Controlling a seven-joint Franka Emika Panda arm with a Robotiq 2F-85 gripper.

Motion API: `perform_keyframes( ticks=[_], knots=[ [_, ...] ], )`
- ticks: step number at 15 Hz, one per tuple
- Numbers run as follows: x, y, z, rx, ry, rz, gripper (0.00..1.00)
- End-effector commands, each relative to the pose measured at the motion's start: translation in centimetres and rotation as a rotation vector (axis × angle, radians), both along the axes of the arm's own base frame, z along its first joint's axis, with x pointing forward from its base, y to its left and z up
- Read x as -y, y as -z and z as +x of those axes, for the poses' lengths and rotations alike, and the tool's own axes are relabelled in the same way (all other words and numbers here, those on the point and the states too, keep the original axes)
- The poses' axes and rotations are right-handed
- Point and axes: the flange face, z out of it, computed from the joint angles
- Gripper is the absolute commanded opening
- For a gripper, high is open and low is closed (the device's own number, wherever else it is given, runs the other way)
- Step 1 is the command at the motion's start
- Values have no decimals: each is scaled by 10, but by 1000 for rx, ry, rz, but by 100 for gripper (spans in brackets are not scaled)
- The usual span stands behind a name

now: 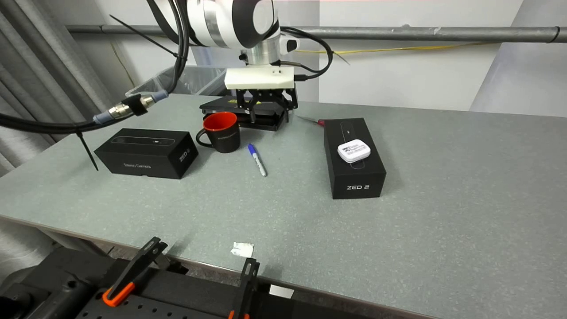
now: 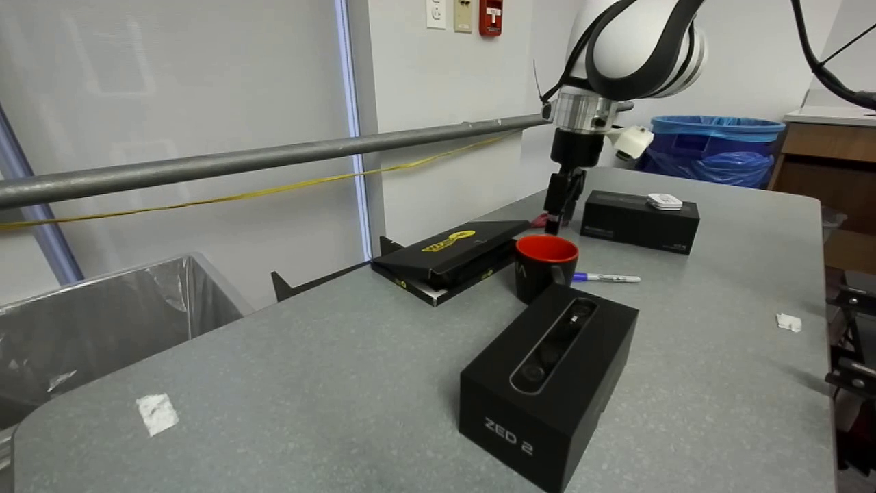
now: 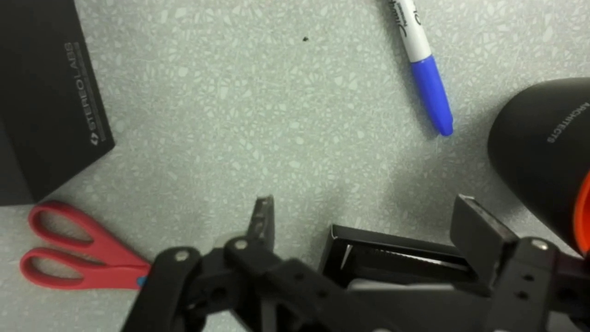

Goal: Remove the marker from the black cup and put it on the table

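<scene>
Along its wall-side edge, the table (image 1: 465,212) is overlooked by a grey pipe (image 1: 421,34). Near that edge the pincer (image 1: 270,118) is held, jaws spread wide. Between that edge and the opposite one, the marker (image 1: 257,160) (blue-capped) is laid flat beside the upright black cup (image 1: 226,138).

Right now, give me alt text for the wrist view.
Blue-capped marker lying on a gray table, beside a black cup at the right edge. An open gripper shows at the bottom; red-handled scissors and a black box sit at left.
</scene>
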Motion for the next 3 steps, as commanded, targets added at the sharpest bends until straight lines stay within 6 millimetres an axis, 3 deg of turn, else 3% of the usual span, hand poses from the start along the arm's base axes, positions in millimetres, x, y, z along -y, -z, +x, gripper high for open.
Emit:
perform_keyframes(
  ticks=[1, 3],
  knots=[
    [0, -1, 1, 0, 0, 0, 100],
    [0, -1, 1, 1, 0, 0, 100]
  ],
)
